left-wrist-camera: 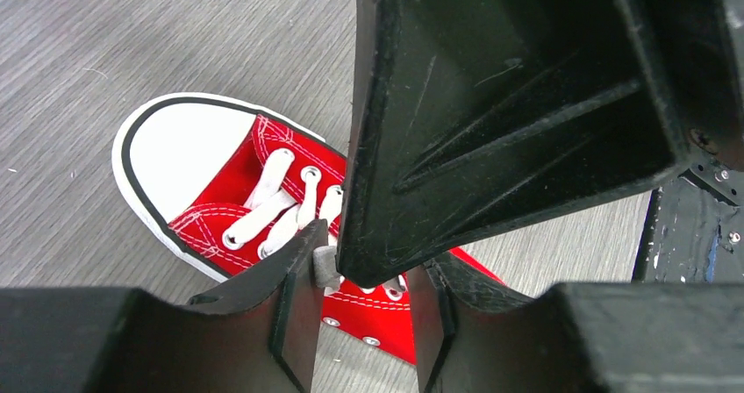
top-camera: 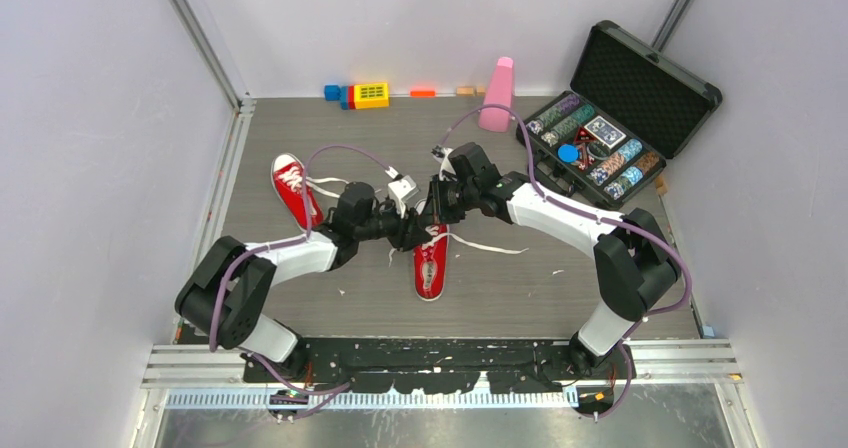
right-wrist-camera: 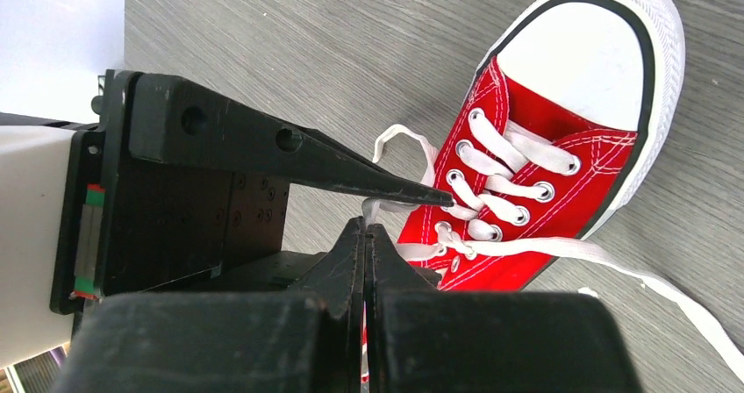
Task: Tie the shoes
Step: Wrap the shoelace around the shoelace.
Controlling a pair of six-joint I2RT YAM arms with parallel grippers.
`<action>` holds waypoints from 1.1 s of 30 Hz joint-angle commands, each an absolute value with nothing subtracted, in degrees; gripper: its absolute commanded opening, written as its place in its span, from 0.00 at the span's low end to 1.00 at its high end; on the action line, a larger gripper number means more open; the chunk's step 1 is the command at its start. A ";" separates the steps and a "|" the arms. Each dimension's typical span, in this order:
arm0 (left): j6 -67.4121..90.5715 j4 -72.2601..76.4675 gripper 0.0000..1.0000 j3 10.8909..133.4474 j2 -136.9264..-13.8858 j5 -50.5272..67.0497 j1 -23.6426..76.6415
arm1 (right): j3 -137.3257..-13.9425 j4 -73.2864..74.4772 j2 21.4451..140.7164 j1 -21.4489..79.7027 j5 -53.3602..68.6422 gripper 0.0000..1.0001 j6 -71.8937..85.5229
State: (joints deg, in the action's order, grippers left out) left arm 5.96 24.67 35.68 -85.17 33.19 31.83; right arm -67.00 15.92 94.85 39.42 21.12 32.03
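One red shoe point(top-camera: 431, 266) lies mid-table, toe toward the back wall, and both grippers meet over its laces. My right gripper point(top-camera: 438, 216) point(right-wrist-camera: 365, 228) is shut on a white lace point(right-wrist-camera: 375, 205) that comes out at its tip. My left gripper point(top-camera: 414, 230) point(left-wrist-camera: 373, 261) is open, its fingers standing either side of the right gripper's tip, with a bit of lace point(left-wrist-camera: 325, 267) against its left finger. The shoe point(left-wrist-camera: 219, 191) point(right-wrist-camera: 535, 200) is laced, and a loose lace end point(right-wrist-camera: 667, 279) trails over the table. The other shoe point(top-camera: 291, 188) lies to the left, untouched.
An open black case of poker chips point(top-camera: 612, 118) stands at the back right. A pink cone point(top-camera: 497, 94) and coloured blocks point(top-camera: 366, 95) sit along the back wall. Walls close in left and right.
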 commanded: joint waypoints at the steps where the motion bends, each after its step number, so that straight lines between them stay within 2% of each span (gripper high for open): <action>1: 4.85 28.30 0.39 36.67 -84.77 34.37 31.55 | -69.48 15.49 93.04 39.70 21.96 0.00 31.99; 7: 4.83 27.14 0.37 35.10 -81.40 30.91 31.55 | -69.56 15.60 93.34 39.70 21.71 0.00 31.84; 13: 4.83 27.07 0.27 33.85 -79.56 29.84 31.55 | -69.42 15.70 93.55 39.70 21.45 0.00 31.77; 24: 4.93 25.23 0.29 33.19 -78.58 28.14 31.57 | -69.61 15.82 93.65 39.72 21.09 0.00 31.75; 29: 5.10 25.15 0.38 33.00 -78.03 27.70 31.59 | -69.52 15.84 93.57 39.68 21.09 0.00 31.74; 33: 5.02 24.43 0.29 33.35 -78.10 27.78 31.62 | -69.48 15.82 93.50 39.73 21.18 0.00 31.76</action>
State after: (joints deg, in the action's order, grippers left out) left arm 5.63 23.88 33.39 -79.68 28.29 31.79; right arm -67.22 15.94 94.85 39.42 21.04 32.01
